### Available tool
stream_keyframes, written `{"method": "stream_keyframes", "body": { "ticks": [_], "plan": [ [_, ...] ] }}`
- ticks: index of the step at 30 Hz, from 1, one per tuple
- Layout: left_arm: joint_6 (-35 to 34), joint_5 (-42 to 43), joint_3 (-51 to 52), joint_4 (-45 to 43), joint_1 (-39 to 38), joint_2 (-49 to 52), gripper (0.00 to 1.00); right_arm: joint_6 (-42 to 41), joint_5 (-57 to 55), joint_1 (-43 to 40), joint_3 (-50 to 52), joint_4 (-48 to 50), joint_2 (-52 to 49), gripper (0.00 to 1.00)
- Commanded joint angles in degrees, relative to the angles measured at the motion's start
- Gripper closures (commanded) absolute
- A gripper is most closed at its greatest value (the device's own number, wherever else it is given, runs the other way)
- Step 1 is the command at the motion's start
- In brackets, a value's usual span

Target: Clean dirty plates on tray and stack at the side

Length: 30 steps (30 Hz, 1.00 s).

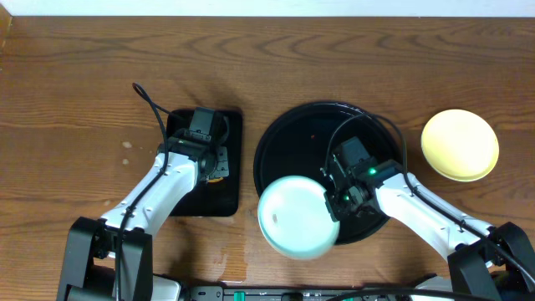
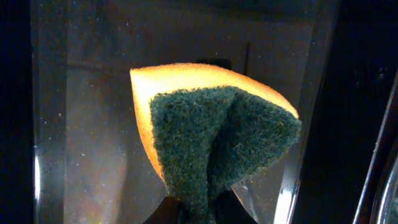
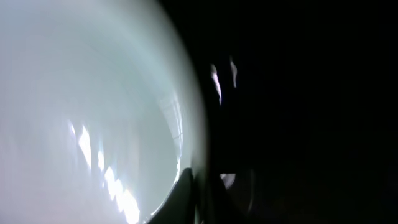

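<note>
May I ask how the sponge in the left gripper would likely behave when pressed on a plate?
The sponge probably squashes easily: it creases where the left gripper pinches it. Its coarse green face likely drags rather than slips. Being foam, it seems light.

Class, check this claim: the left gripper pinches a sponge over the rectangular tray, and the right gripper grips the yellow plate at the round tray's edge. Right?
No: the right gripper grips the mint plate; the yellow plate lies apart on the table, as the overhead view shows. The rest stands.
</note>
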<state>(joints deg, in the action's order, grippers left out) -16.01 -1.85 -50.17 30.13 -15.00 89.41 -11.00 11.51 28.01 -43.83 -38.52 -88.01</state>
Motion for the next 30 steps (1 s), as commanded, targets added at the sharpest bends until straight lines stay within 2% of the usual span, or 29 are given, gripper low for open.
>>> {"method": "stream_keyframes", "body": {
  "ticks": [1, 10, 12, 17, 30],
  "plan": [
    [1.0, -0.7, 0.2, 0.0, 0.2, 0.1, 0.88, -3.5, -8.5, -1.2, -0.6, 0.3, 0.0, 0.99],
    [1.0, -0.7, 0.2, 0.0, 0.2, 0.1, 0.88, -14.3, -14.2, -9.2, -6.5, 0.5, 0.0, 0.99],
    [1.0, -0.7, 0.2, 0.0, 0.2, 0.1, 0.87, -12.5, -14.2, -10.5, -6.9, 2.6, 0.0, 0.99],
    [1.0, -0.7, 0.2, 0.0, 0.2, 0.1, 0.87, -0.5, -14.5, -10.7, -6.8, 4.9, 0.0, 0.99],
    [1.0, -0.7, 0.3, -0.9, 0.2, 0.4, 0.83, -1.0, -16.0, -10.8, -6.8, 5.8, 0.0, 0.99]
  ]
}}
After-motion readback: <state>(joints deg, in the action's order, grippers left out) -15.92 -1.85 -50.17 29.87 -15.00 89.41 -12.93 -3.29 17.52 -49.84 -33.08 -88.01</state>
